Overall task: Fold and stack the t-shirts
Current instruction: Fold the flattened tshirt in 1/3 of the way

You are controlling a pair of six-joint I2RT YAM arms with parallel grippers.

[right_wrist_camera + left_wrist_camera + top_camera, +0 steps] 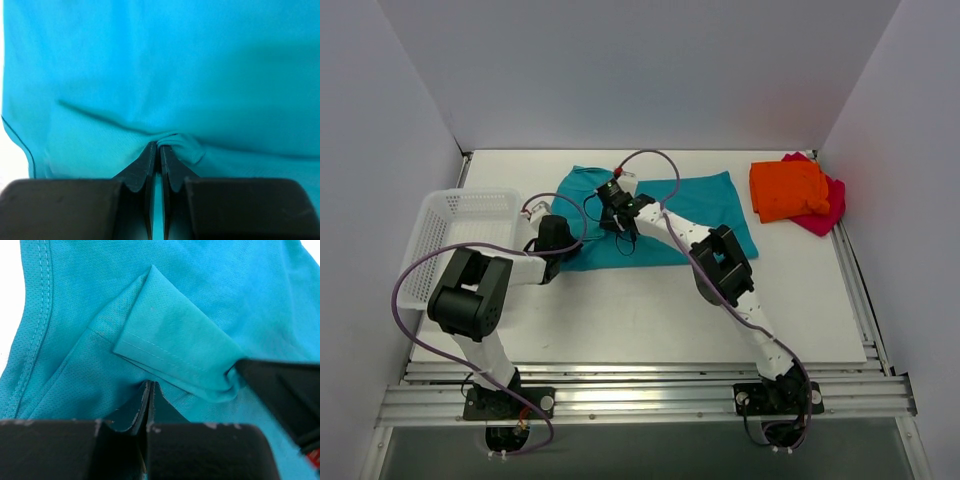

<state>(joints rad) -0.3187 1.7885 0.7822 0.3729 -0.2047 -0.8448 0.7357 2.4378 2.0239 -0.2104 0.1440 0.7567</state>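
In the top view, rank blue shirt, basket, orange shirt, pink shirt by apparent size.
Largest to smallest: blue shirt, basket, orange shirt, pink shirt; the pink one is mostly covered by the orange.

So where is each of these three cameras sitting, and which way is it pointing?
Top external: fixed above and behind the arms, looking down on the table; the left arm and right arm show, bases nearest.
Left wrist: on the left arm, facing down at the teal t-shirt up close; the left gripper shows, shut on the cloth.
Right wrist: on the right arm, likewise; the right gripper shows, pinching a wrinkle.
Shared: all three see the teal t-shirt.
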